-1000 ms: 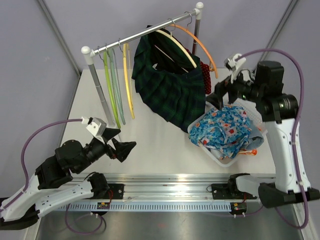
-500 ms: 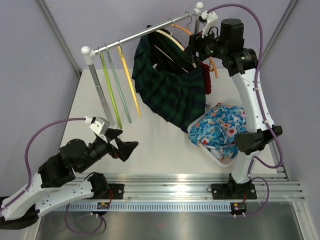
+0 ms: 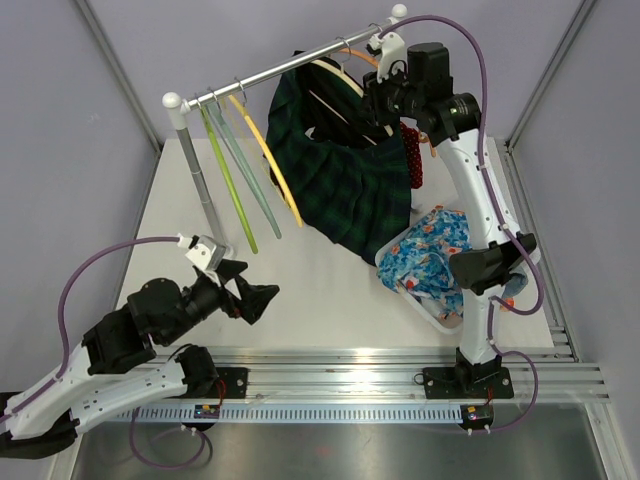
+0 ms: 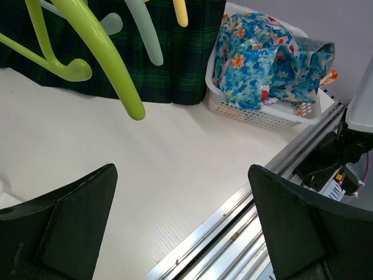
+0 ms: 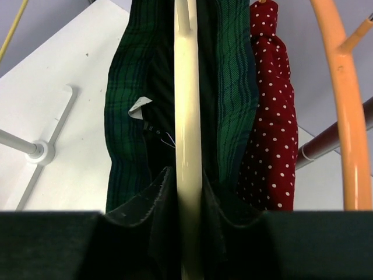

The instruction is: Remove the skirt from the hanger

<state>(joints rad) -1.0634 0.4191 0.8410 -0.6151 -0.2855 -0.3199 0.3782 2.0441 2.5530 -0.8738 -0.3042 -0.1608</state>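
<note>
The skirt (image 3: 340, 195) hangs at my twelve o'clock on the cream hanger (image 5: 187, 105), which my right gripper (image 5: 187, 181) pinches, while my left gripper (image 4: 182, 224) sits spread wide at eight o'clock.

The left arm (image 3: 105, 350) lies low and folded close to its base. The left gripper (image 3: 252, 297) points forward, its two black fingers (image 4: 70, 216) spread wide with nothing between them. The right arm (image 3: 485, 195) stands tall, stretched up and away from its base, and the right gripper (image 3: 370, 108) has both fingers (image 5: 148, 219) pressed against the sides of a cream hanger (image 5: 187, 116).
</note>
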